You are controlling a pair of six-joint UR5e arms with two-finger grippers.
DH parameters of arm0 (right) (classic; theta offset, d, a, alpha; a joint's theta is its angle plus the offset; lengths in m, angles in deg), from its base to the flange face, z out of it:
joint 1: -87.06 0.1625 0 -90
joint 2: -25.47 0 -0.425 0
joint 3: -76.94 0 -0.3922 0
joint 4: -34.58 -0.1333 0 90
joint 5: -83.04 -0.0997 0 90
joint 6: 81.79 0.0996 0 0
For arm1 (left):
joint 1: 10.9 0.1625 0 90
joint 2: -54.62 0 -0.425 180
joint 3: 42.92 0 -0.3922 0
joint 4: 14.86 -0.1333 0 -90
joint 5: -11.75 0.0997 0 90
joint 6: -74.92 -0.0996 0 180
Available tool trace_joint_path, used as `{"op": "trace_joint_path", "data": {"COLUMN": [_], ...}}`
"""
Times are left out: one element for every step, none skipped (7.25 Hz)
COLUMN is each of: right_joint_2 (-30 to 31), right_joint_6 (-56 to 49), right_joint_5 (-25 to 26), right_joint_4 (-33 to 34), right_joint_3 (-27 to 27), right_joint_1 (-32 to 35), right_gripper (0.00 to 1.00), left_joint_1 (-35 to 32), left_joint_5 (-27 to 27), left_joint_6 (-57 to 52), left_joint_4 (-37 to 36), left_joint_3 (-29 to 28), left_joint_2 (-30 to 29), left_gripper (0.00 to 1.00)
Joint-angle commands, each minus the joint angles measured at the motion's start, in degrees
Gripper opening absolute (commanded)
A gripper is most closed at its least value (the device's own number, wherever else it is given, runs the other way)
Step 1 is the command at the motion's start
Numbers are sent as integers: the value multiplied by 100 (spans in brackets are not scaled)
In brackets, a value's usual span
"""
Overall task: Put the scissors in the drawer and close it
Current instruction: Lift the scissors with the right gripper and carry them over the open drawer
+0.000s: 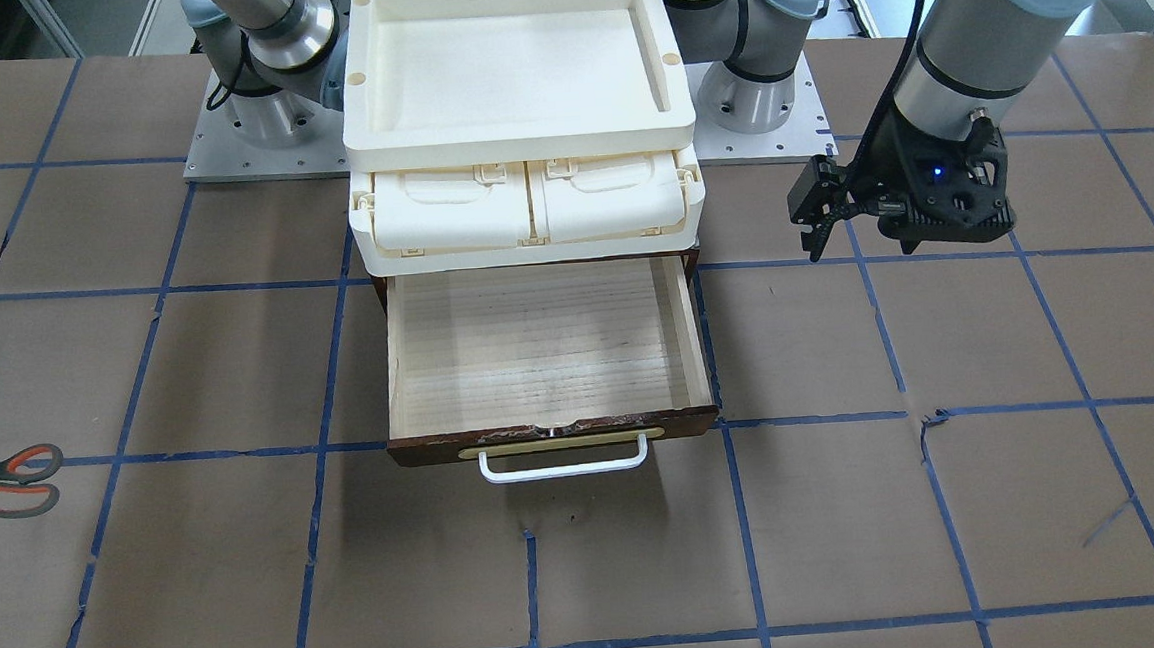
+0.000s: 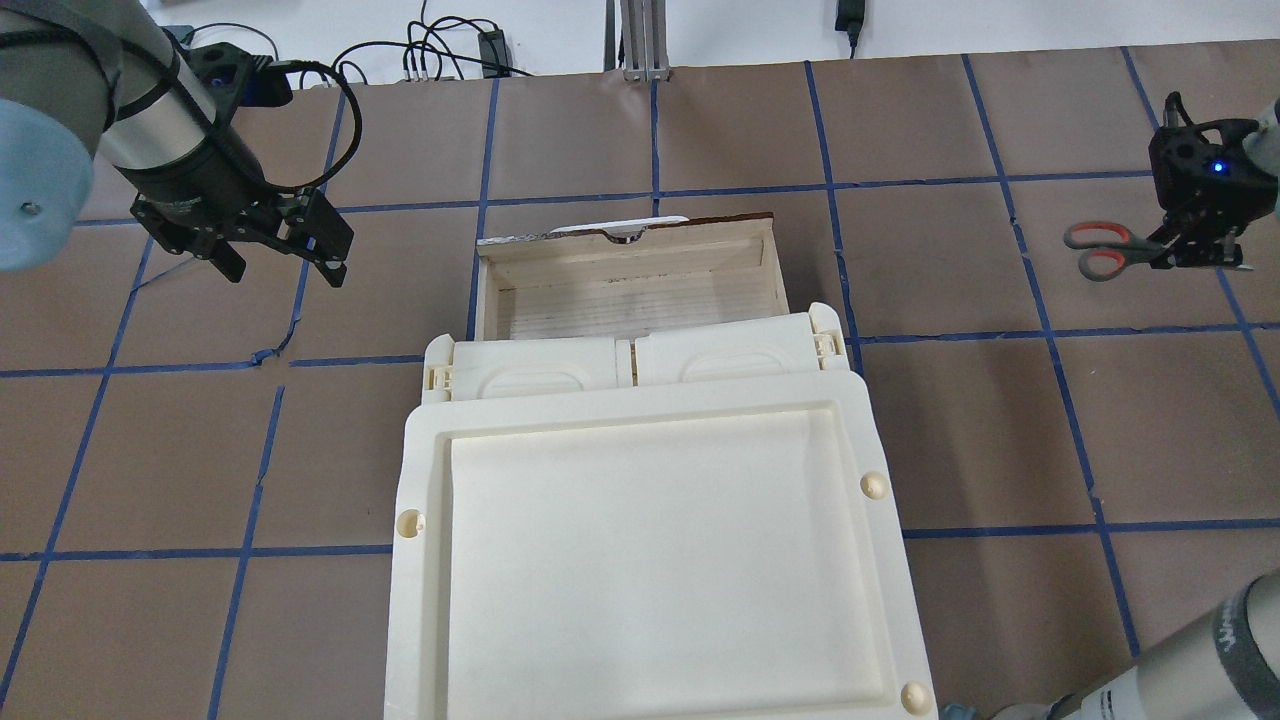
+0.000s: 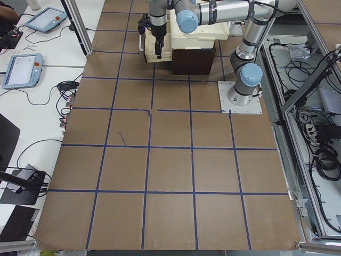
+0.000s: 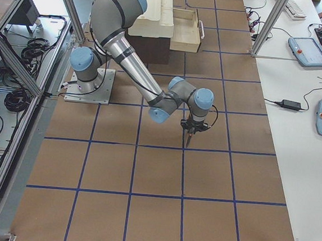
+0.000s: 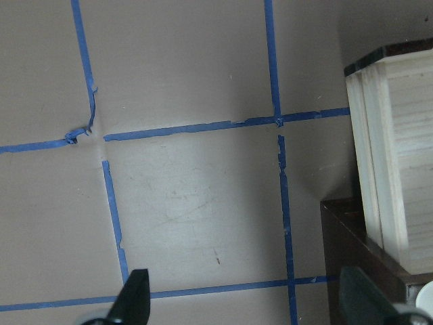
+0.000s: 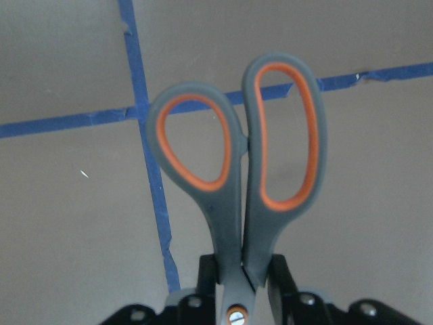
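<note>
The scissors (image 2: 1100, 250), with grey handles and orange-lined loops, are far to the right of the drawer. My right gripper (image 2: 1195, 248) is shut on them near the pivot, and the handles (image 6: 270, 149) stick out past the fingers (image 6: 281, 284). The blades are hidden. They also show at the left edge of the front view (image 1: 16, 481). The drawer (image 1: 554, 444) stands pulled open with bare pale wood inside; it also shows in the overhead view (image 2: 630, 258). My left gripper (image 2: 285, 268) is open and empty, hovering to the left of the drawer (image 5: 385, 135).
A cream plastic tray (image 1: 516, 139) sits on top of the cabinet, above two cream lidded compartments (image 1: 530, 212). Both arm bases stand behind the cabinet. Brown table paper with blue tape lines surrounds it.
</note>
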Motion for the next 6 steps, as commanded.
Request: {"op": "trace_joint_path", "data": {"right_joint_2": [554, 599, 599, 599, 495, 390], "right_joint_6": [709, 1286, 1666, 2070, 2744, 2925], "right_joint_5": [-100, -275, -337, -312, -407, -635], "right_joint_4": [-557, -566, -558, -523, -549, -653], "right_joint_3": [258, 268, 294, 329, 634, 959], "right_joint_1": [1230, 1819, 2530, 3163, 3578, 3861], "right_gripper": [0, 0, 1, 1, 1, 1], "left_joint_1": [0, 0, 0, 0, 0, 0], "left_joint_5": [4, 4, 4, 4, 4, 4], "left_joint_6": [0, 0, 0, 0, 0, 0], "left_joint_4": [0, 0, 9, 0, 0, 0], "left_joint_3": [0, 0, 0, 0, 0, 0], "left_joint_2": [-2, -2, -2, -2, -2, -2], "left_gripper": [100, 100, 100, 100, 100, 100]}}
